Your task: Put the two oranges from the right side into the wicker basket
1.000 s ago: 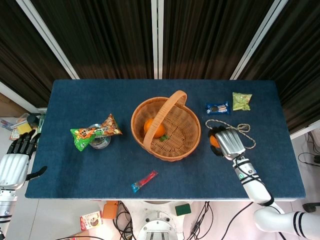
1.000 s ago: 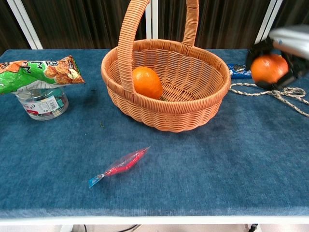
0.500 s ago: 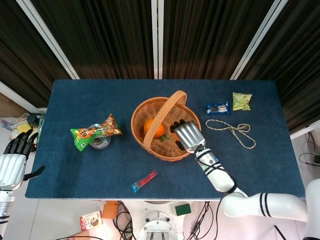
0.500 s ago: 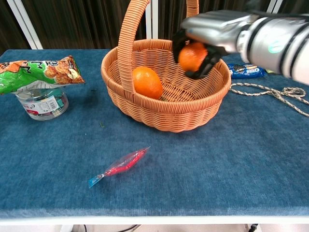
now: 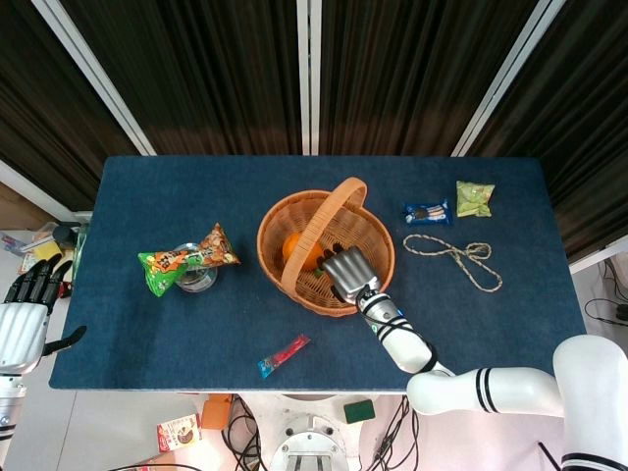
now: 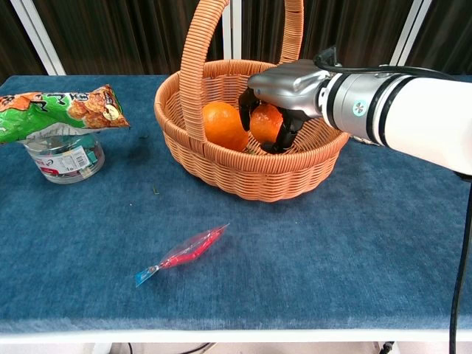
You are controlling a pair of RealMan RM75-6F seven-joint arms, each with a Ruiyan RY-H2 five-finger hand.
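Observation:
The wicker basket [image 5: 371, 279] [image 6: 221, 166] stands mid-table with its tall handle. One orange [image 5: 298, 249] [image 6: 223, 125] lies inside it on the left. My right hand [image 5: 347, 274] [image 6: 284, 94] reaches down into the basket and grips a second orange [image 6: 265, 123] low over the basket floor, right beside the first; the head view hides this orange under the hand. My left hand [image 5: 22, 324] hangs off the table's left edge, fingers apart, holding nothing.
A snack bag [image 5: 186, 259] [image 6: 55, 110] lies on a clear jar [image 6: 65, 157] at the left. A red sachet [image 5: 284, 355] [image 6: 182, 254] lies near the front edge. A rope [image 5: 454, 257], a blue packet [image 5: 428, 211] and a green packet [image 5: 474, 198] sit at the right.
My right hand carried the second orange from the table's right side over the rim and lowered it inside the basket next to the first orange. The left hand stayed put.

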